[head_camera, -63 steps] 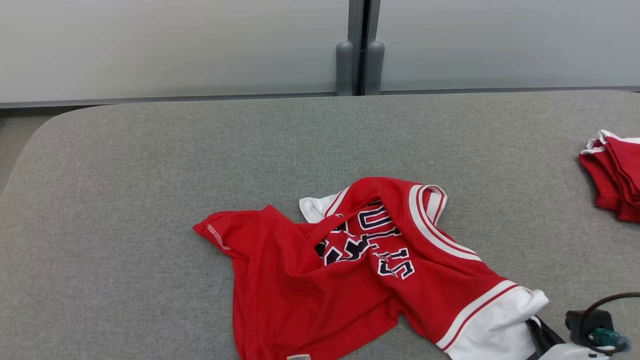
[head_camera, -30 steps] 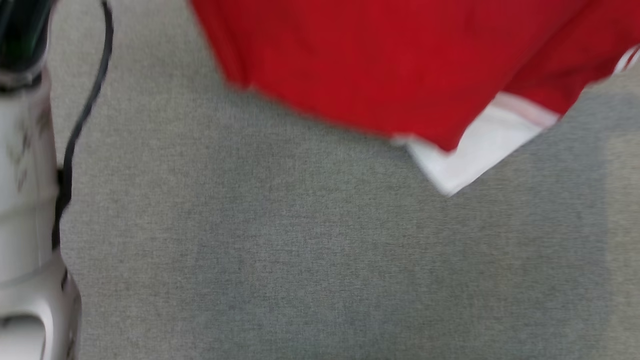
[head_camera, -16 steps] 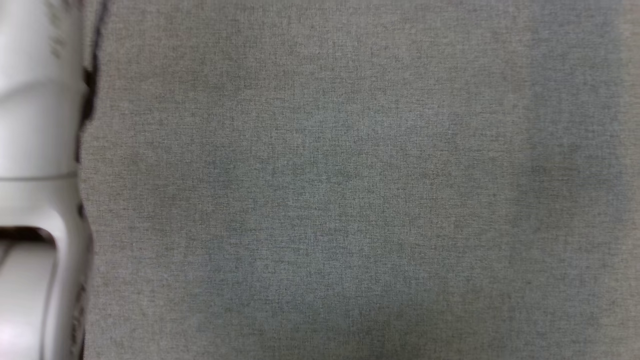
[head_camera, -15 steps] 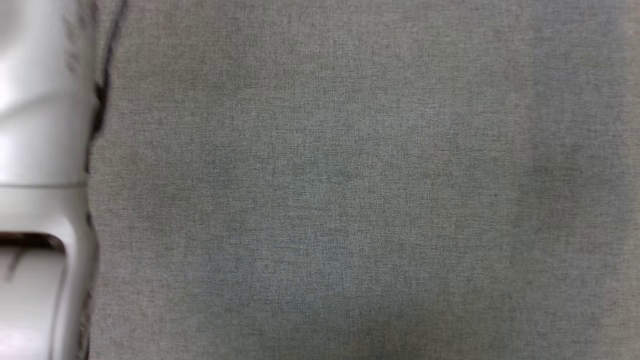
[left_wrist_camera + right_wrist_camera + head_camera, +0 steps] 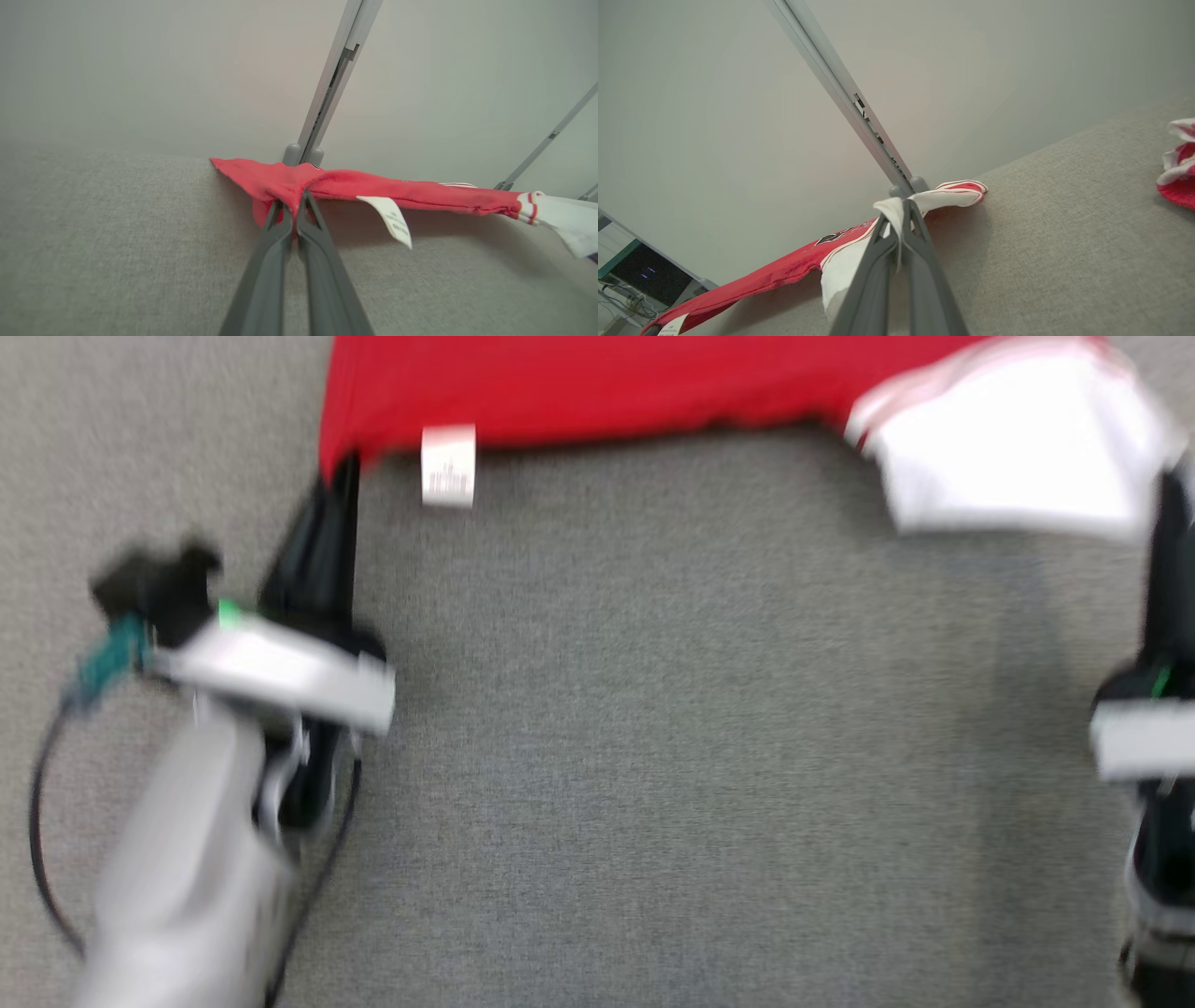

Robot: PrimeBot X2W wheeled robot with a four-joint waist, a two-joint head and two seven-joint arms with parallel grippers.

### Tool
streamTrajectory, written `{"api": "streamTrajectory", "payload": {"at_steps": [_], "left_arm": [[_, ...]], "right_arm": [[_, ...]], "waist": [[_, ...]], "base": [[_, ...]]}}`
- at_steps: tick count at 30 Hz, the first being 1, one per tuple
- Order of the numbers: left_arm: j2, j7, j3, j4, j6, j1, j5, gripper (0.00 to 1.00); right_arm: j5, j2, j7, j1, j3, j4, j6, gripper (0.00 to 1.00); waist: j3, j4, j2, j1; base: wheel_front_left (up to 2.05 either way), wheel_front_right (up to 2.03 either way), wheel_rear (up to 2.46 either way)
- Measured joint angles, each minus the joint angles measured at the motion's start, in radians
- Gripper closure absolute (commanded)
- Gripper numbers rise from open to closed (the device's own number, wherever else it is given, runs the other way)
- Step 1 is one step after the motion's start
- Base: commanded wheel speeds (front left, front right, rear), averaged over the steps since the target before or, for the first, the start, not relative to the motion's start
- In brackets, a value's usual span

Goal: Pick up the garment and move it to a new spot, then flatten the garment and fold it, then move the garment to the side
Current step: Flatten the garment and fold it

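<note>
Now, upper left, the left gripper [image 5: 338,490] clamps a corner of the red garment [image 5: 597,378]; upper right, the right gripper [image 5: 1167,509] pinches its white trim [image 5: 1008,457]. Likely the carrying step; next, lower it taut onto the grey table [image 5: 672,756].

- The grey woven tabletop [image 5: 653,756] is looked down on closely from the head, with blur
- The pale wall panels [image 5: 140,70] are faced from each wrist, low over the tabletop
- The red-and-white cloth garment [image 5: 579,383] is shared by all three views
</note>
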Motion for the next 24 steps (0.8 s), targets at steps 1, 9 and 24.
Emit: {"api": "streamTrajectory", "payload": {"at_steps": [1, 9, 24], "left_arm": [[0.002, -0.002, 0.013, -0.039, 0.01, 0.073, -0.016, 1.0], [0.017, -0.007, 0.06, -0.315, 0.128, 0.707, -0.097, 1.0], [0.037, 0.203, 0.012, -0.621, 0.25, 0.941, -0.164, 1.0]], "right_arm": [[0.01, 0.007, 0.002, 0.067, 0.005, -0.021, 0.0, 1.0], [0.031, 0.05, 0.034, 0.55, 0.033, -0.104, 0.0, 1.0], [-0.048, 0.035, 0.146, 0.636, 0.004, -0.142, 0.0, 1.0]], "waist": [[-0.023, -0.005, 0.0, 0.0], [-0.229, -0.053, 0.0, -0.0001], [-0.364, -0.077, 0.0001, -0.0001]], "base": [[0.0, 0.0, 0.0], [0.0, 0.0, 0.0], [0.0, 0.0, 0.0]]}}
